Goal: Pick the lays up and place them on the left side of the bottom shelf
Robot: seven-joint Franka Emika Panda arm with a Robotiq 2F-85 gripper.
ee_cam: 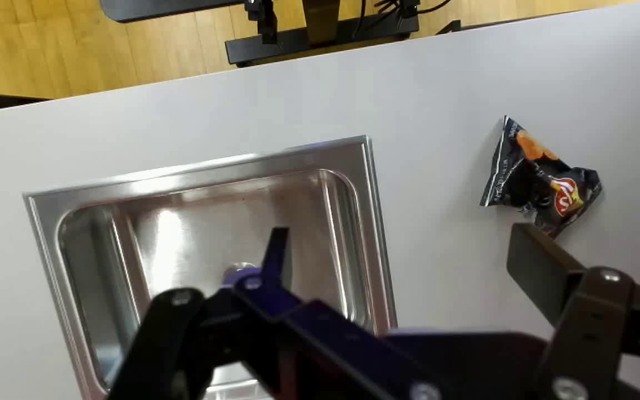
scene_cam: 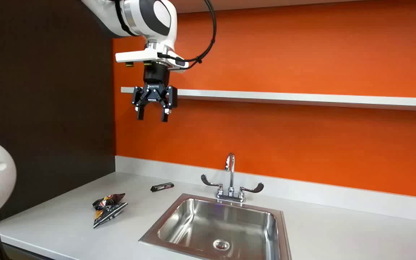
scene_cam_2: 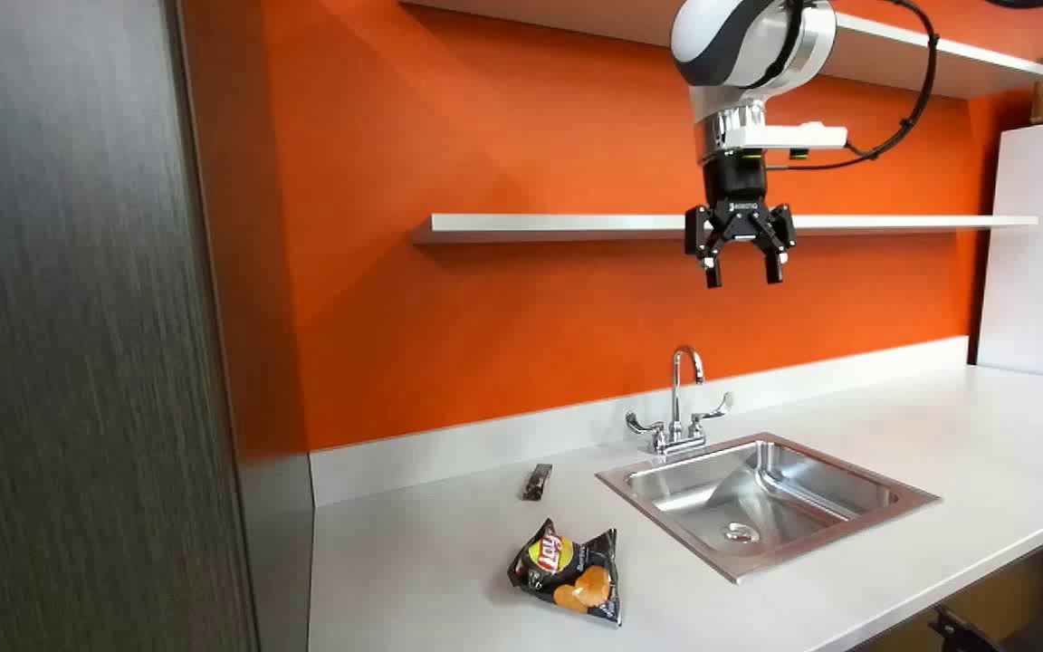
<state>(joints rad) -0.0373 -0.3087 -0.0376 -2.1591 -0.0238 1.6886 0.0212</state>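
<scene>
While the Robotiq gripper (scene_cam_2: 744,281) hangs empty and spread, the Lay's chip bag (scene_cam_2: 567,575) lies on the countertop (scene_cam_2: 413,580) near the sink (ee_cam: 371,233); centre squarely above it, then pinch its middle gently, lest it burst

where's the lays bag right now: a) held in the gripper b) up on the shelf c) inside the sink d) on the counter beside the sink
d: the lays bag lies on the counter beside the sink, and the open gripper hangs well above, apart from it.
</scene>
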